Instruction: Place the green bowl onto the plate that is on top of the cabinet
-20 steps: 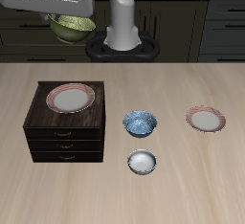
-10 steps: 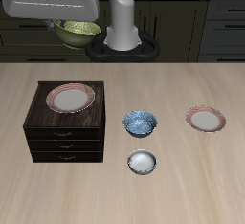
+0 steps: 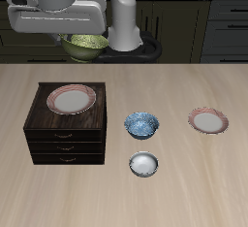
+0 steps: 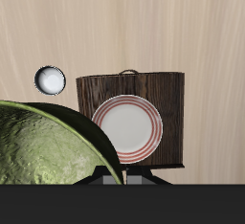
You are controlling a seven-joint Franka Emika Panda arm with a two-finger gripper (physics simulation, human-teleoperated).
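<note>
A: Where is the small round olive-green bowl with the mottled leafy inside (image 3: 85, 45)?

B: It hangs high in the air under the two-finger gripper (image 3: 76, 39), above the table's back edge, behind the low dark-brown wooden cabinet with three stacked drawers (image 3: 66, 126). The wrist view shows its rim (image 4: 50, 158) close to the camera, so I judge the gripper is closed on the rim and carrying it, and the finger tips themselves are visible beside the rim.

A: And the target?

B: The round shallow plate with white centre and pinkish-red ringed rim (image 3: 72, 99) lies on the cabinet's top, bare. The wrist view shows it (image 4: 129, 128) just past the bowl's edge, not yet beneath it.

A: How should the carry go?

B: Bring the bowl forward until it is centred over the plate, keep it level, then lower it straight and let go only when its base rests on the white centre. Do not mistake the look-alike plate (image 3: 208, 121) on the table for the target.

A: Anything unclear?

B: The gripper body covers the bowl's upper part from outside, and the bowl fills much of the wrist view, hiding the table beneath it. Only the plain white-grey bowl (image 4: 50, 79) shows there; the blue-and-white patterned bowl (image 3: 142, 124) does not.
</note>
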